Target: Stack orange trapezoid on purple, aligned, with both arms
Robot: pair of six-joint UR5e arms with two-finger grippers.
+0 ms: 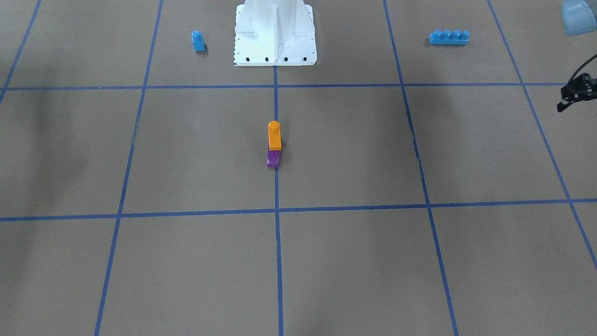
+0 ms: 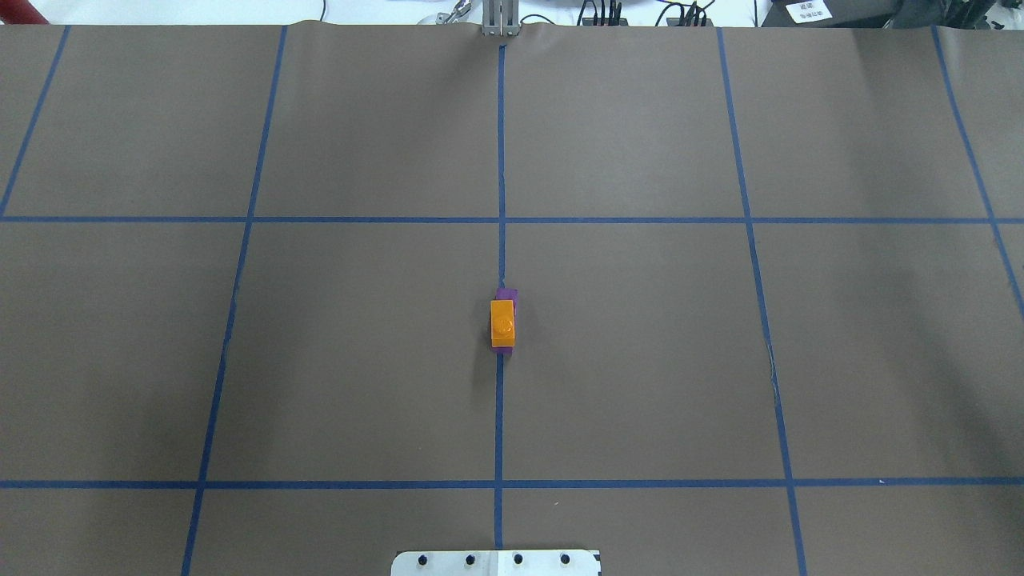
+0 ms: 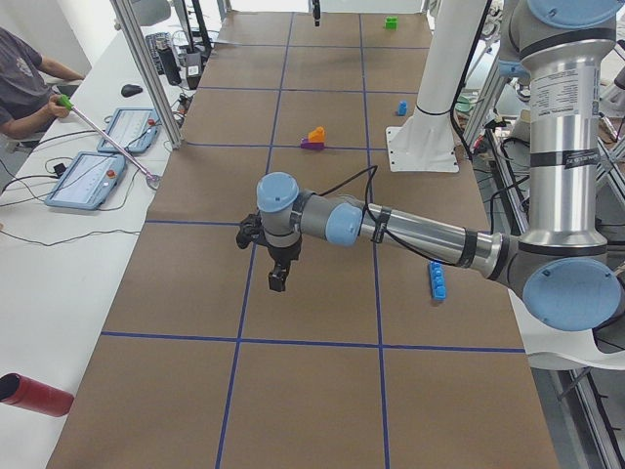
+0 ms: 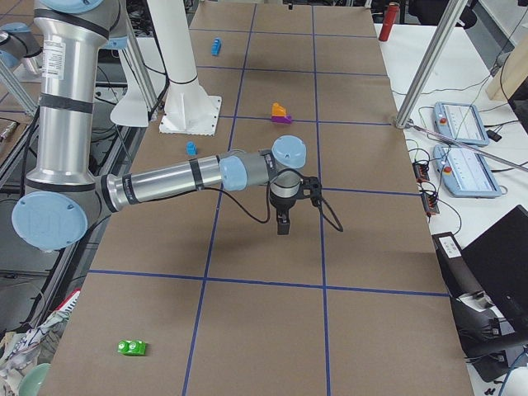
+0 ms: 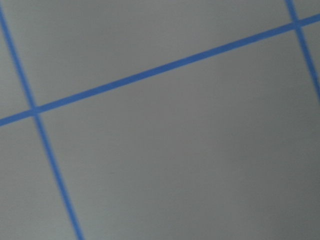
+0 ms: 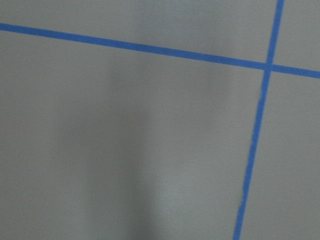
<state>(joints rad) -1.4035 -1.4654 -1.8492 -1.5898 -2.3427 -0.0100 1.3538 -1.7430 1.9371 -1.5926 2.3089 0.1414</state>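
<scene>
Orange trapezoid (image 1: 274,136) caps purple block (image 1: 273,159) midway between table (image 2: 320,360) ends, reachable by left gripper (image 3: 277,277) and right gripper (image 4: 282,223) (openings cannot be told).

Overhead and front-facing cameras look down from opposite sides of the table (image 2: 360,360), both centred on the orange trapezoid (image 2: 503,324). Two end cameras sight along it. Both wrist cameras face its taped surface at close range.

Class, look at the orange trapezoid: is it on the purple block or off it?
On. The orange trapezoid stands stud-up atop the purple block, whose far end shows past it from overhead.
</scene>
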